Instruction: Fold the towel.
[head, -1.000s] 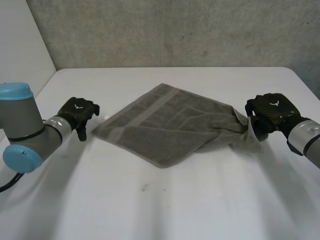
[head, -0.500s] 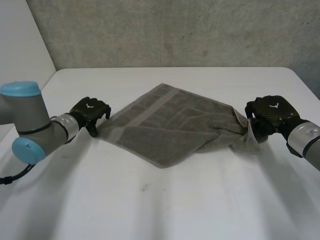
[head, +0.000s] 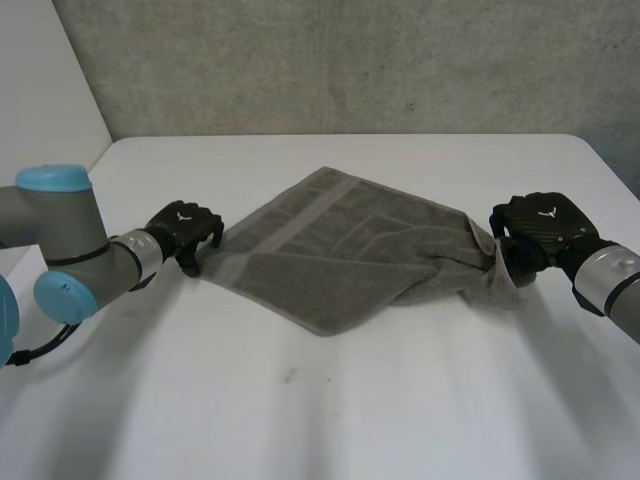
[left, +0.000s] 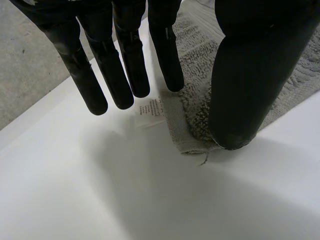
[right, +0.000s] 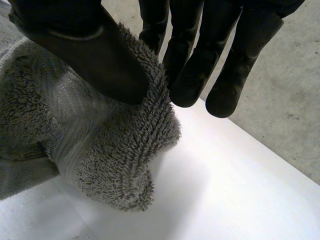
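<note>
Towel (head: 340, 255), grey, lies spread as a diamond on the white surface (head: 330, 420), reaching from one hand to the other. The left hand (head: 185, 228) is at one side corner. Its fingers (left: 125, 65) are straight and stand apart from the thumb (left: 250, 75), clamped on nothing. The thumb tip is down on the corner's hem. The fingertips hang just past the towel's edge, over a small white label (left: 149, 111) that pokes out beside the corner.

The right hand (head: 535, 225) is at the opposite corner, where the cloth is bunched into a thick fold. Its fingers and thumb are clamped on the towel, the thumb on one side of the fold and the fingertips on the other. The pinched part is raised off the surface, and its loose end hangs below the fingertips.
</note>
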